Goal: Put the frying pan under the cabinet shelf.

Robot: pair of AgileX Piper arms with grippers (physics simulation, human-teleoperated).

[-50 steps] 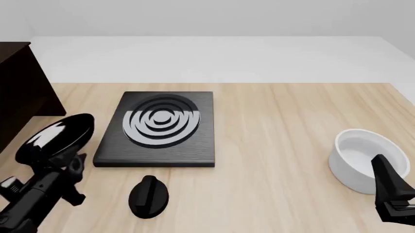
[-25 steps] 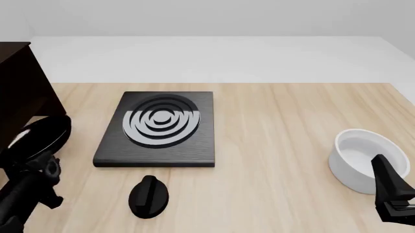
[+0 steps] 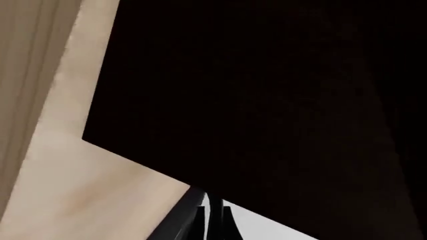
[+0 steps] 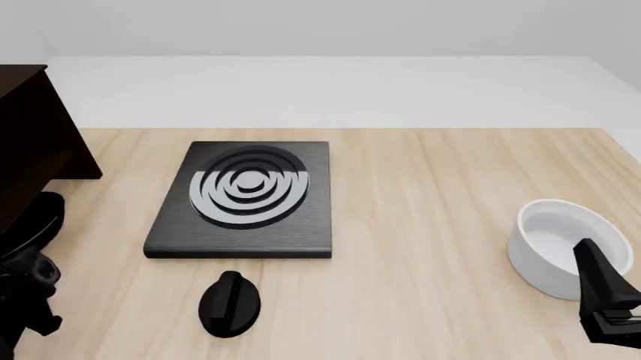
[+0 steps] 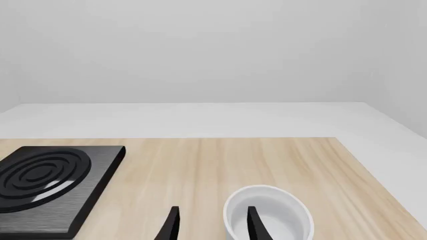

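- At about eight o'clock in the front view, the frying pan [image 4: 35, 217] sits at the table's left edge, tilted, carried by the left gripper [image 4: 22, 281], right beside the dark cabinet shelf [image 4: 35, 142] at nine to ten o'clock
- The left gripper's fingers are lost in black-on-black there, and its wrist view shows mostly dark wood with only thin finger tips [image 3: 212, 220] at the bottom; they look nearly together, which fits a grip on the thin handle, though the handle itself cannot be made out
- Main risk, as I judge it: the pan is held tilted and close to the cabinet's front corner, so a push inward could knock its rim against the side panel rather than pass below the shelf
- A slim handle held by narrow fingers may twist in the grip if the pan bumps wood (the pan would then swing or drop at the table's edge)
- The wrist view is almost filled by the cabinet, so clearance is hard to read from there
- At four o'clock, the right gripper [image 5: 212, 222] rests with fingers parted before the white bowl [image 4: 566, 244]; the black ringed plate [image 4: 243, 196] and knob [image 4: 230, 304] lie well apart from the pan
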